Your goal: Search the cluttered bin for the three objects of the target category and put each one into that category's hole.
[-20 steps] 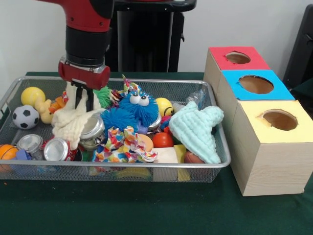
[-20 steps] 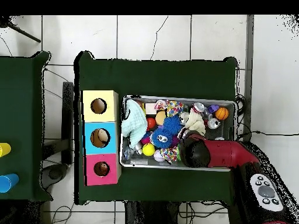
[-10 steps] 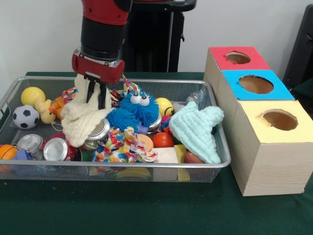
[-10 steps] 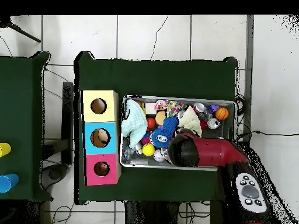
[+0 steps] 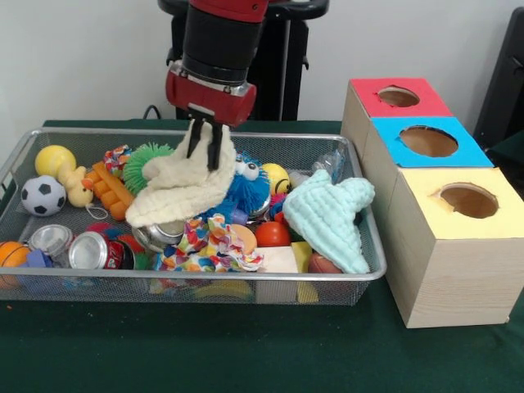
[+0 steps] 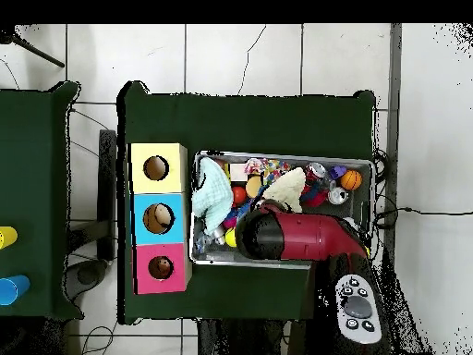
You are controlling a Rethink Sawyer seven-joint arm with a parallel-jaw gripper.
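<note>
Transport step, by my read: gripper is pinched tight on the top of a cream cloth, which hangs lifted over the middle of the wire bin. In the front view its lower edge droops toward 8 o'clock, close over the silver cans and the blue fuzzy toy; can't tell if it's fully clear of the pile. Overhead, the cloth shows just past the arm, inside the bin.

Next move, as a guess: lift a bit more so the cloth clears the clutter and the bin rim, swing toward 3 o'clock in the front view to the row of boxes, and drop it into the matching hole. Which hole is the cloth one isn't readable from here. Limp fabric may snag neighbours or drape over the hole's edge.

Containers:
- Bin: mint cloth at the 3 o'clock end, multicolour cloth at the front, soccer ball and yellow ball at the 9 o'clock end, plus a red ball and other small toys.
- Red box, blue box, yellow box: one round hole each. Overhead something sits in the blue and red holes; unclear what. Yellow hole looks dark.
</note>
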